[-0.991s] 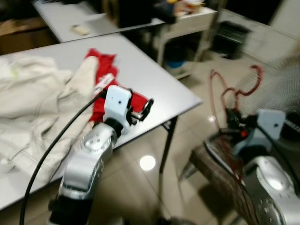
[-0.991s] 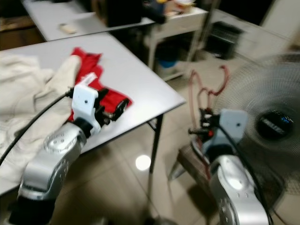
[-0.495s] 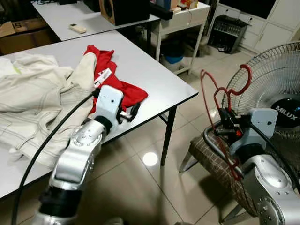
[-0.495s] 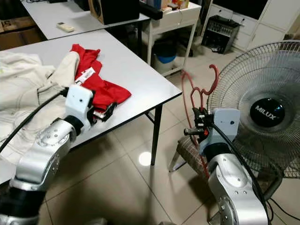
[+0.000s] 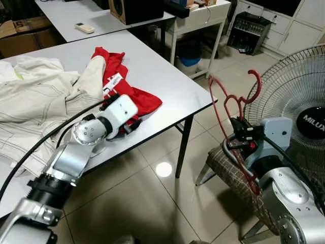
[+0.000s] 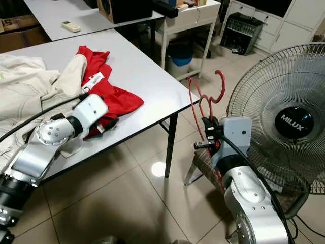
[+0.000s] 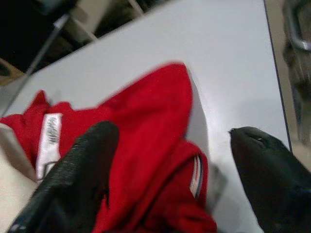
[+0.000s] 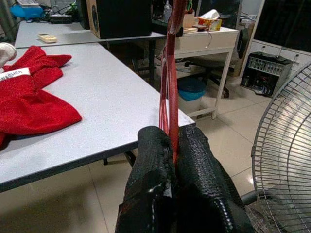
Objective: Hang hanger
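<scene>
Holding the red hanger point(image 5: 234, 109) in my right gripper point(image 8: 171, 145), fingers clamped on its thin wire near the base of the hook, hook up at about 12 o'clock above the wrist. It sits off the table point(image 5: 167, 66), at 3 o'clock from the edge, in front of the fan point(image 6: 284, 122). My left gripper point(image 7: 170, 165) is spread wide over the red garment point(image 5: 129, 91) at 9 o'clock, gripping nothing. Judgement: hanger is light, stiff, springy wire, slick in the pads, likely to swivel. Best hold is close under the hook neck. Garment is soft and limp.
</scene>
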### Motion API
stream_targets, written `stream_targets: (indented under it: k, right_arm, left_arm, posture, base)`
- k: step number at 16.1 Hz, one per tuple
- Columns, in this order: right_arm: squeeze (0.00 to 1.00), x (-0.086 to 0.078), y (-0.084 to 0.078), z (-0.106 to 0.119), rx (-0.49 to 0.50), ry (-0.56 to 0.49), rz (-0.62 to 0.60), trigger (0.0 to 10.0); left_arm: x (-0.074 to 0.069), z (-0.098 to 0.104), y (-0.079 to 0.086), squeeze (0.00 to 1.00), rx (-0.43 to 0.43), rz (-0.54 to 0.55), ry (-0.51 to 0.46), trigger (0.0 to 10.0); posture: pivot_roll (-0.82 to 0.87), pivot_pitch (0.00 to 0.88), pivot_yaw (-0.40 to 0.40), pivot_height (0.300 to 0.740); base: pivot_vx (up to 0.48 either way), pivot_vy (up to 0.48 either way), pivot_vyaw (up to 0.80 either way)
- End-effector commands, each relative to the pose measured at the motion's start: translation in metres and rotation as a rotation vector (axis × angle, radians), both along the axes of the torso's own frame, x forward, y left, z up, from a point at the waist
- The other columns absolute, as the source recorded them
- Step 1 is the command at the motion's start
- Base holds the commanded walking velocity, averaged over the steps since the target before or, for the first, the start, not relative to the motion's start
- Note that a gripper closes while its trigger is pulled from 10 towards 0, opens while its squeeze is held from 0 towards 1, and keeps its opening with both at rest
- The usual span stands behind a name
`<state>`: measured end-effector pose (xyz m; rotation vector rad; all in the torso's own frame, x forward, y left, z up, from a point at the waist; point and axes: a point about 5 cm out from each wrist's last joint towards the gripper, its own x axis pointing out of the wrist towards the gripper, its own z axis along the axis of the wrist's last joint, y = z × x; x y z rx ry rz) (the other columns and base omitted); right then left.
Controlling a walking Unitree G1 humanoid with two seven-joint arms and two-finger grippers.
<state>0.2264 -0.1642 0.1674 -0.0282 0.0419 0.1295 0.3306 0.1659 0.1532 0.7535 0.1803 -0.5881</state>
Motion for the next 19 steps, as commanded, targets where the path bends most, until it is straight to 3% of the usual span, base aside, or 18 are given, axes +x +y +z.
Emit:
stream_targets:
  k: [1, 6, 11, 19]
  right_arm:
    - [0.00, 0.000, 0.001, -0.002, -0.007, 0.003, 0.006, 10.0]
    - [0.00, 0.002, 0.004, -0.003, -0.010, -0.001, 0.016, 10.0]
    - [0.00, 0.004, 0.006, -0.004, -0.023, -0.001, 0.031, 10.0]
    - [0.00, 0.005, 0.009, -0.006, -0.030, -0.002, 0.044, 10.0]
  left_arm:
    - [0.003, 0.001, 0.000, 0.00, 0.042, -0.030, -0.004, 0.0]
    - [0.019, 0.000, 0.009, 0.00, 0.166, -0.028, -0.030, 0.0]
    - [0.024, -0.011, 0.015, 0.00, 0.249, -0.035, -0.006, 0.0]
    - [0.028, -0.020, 0.021, 0.00, 0.285, -0.036, 0.011, 0.0]
  posture:
    - [-0.09, 0.035, -0.011, 0.740]
    - [-0.09, 0.023, -0.006, 0.740]
    - [-0.09, 0.022, -0.011, 0.740]
    - [-0.07, 0.023, -0.015, 0.740]
  base:
    - [0.000, 0.000, 0.00]
    - [0.000, 0.000, 0.00]
    - [0.000, 0.000, 0.00]
    - [0.000, 0.000, 0.00]
